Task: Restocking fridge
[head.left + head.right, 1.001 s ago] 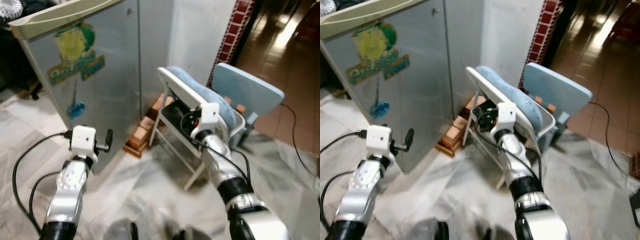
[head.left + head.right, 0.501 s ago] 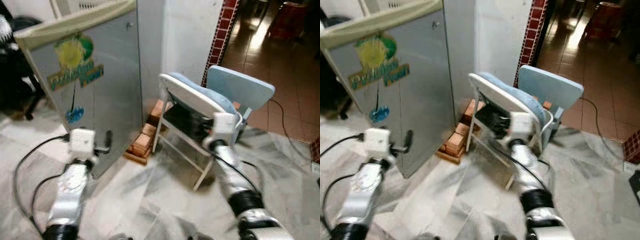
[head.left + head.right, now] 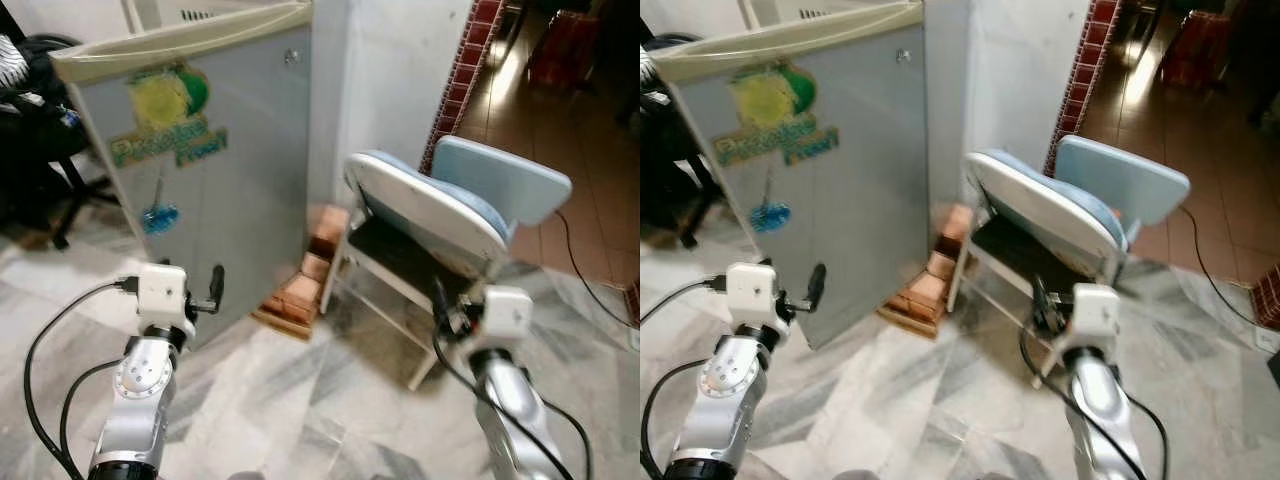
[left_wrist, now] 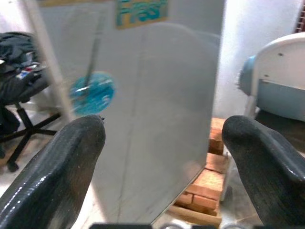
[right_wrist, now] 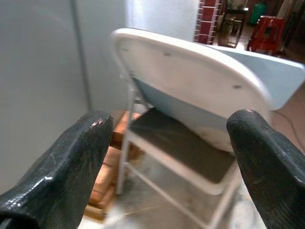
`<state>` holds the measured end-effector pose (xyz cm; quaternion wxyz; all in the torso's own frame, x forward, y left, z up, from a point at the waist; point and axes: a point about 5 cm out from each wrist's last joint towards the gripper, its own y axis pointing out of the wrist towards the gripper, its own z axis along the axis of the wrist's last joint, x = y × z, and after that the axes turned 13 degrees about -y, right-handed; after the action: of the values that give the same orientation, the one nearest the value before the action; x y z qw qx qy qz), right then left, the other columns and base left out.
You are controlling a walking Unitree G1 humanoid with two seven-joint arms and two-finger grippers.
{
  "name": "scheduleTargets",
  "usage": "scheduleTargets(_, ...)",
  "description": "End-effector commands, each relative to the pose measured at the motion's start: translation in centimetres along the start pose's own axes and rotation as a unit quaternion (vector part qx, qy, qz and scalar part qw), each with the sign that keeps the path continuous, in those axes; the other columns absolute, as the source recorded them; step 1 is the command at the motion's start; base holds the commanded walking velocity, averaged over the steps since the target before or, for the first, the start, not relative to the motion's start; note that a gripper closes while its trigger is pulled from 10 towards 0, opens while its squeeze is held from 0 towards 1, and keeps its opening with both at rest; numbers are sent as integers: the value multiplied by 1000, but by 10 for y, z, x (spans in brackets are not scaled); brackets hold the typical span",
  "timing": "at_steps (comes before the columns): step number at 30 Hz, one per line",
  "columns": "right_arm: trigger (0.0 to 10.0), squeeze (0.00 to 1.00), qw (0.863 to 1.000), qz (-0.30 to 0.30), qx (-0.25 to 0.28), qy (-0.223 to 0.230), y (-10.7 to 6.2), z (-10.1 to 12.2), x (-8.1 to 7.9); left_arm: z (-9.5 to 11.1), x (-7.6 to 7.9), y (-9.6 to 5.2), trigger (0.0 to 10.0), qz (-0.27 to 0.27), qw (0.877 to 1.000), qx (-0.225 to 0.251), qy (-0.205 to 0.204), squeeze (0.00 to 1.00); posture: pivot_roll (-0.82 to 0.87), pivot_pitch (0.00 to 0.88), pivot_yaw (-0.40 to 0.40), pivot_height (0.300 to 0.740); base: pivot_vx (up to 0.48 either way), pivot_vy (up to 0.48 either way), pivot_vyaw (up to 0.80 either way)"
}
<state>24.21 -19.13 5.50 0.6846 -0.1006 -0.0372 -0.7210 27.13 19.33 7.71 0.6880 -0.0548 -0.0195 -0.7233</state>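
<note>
The small grey fridge [image 3: 215, 170] stands with its door shut, a yellow and green sticker [image 3: 168, 118] on its front. My left gripper [image 3: 216, 284] is held up just before the fridge's lower front corner. In the left wrist view it [image 4: 162, 143] is open, its fingers [image 4: 62, 162] wide apart with nothing between them and the fridge face [image 4: 157, 71] ahead. My right gripper [image 3: 1040, 302] is low, in front of the folding chair [image 3: 1045, 215]. It [image 5: 167, 152] is open and empty, facing the chair's seat [image 5: 186, 150].
The white folding chair with pale blue cushions leans right of the fridge. Bricks [image 3: 300, 290] are stacked on the floor between them. A black office chair [image 3: 40, 150] stands at the left. A cable [image 3: 580, 260] runs over the floor at the right. Marble floor [image 3: 300, 400] lies ahead.
The camera has shifted. My right arm has dropped and drawn back from the chair's seat, and now sits lower and nearer to me. The left gripper holds its place by the fridge.
</note>
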Motion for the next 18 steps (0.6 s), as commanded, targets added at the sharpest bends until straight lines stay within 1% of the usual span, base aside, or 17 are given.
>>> scheduleTargets(1, 10000, 0, 1000, -1, 25, -3, 5, 13, -1, 5, 2, 3, 10000, 0, 1000, 10, 7, 0, -12, 0, 1, 740, 0, 480, 0)
scheduleTargets(4, 10000, 0, 999, -7, 35, -5, 7, 17, 0, 6, 6, 4, 10000, -5, 1000, 15, 5, 0, -15, 0, 13, 740, 0, 480, 0)
scheduleTargets(7, 10000, 0, 999, -14, 45, -21, 7, 23, 2, 7, 10, 3, 10000, -15, 1000, 16, 4, 0, -42, 0, 28, 740, 0, 480, 0)
scheduleTargets(12, 10000, 0, 999, -21, 42, -20, 5, 24, 3, 5, 13, 4, 10000, -20, 1000, 16, 0, 0, -58, 0, 26, 740, 0, 480, 0)
scheduleTargets(15, 10000, 0, 999, -26, 29, -17, 7, 22, 3, 3, 17, 6, 10000, -18, 1000, 13, -10, 0, -53, 0, 9, 740, 0, 480, 0)
scheduleTargets(18, 10000, 0, 999, -28, 17, -13, 8, 18, 3, 0, 18, 2, 10000, -17, 1000, 6, -13, 0, -29, 0, 1, 740, 0, 480, 0)
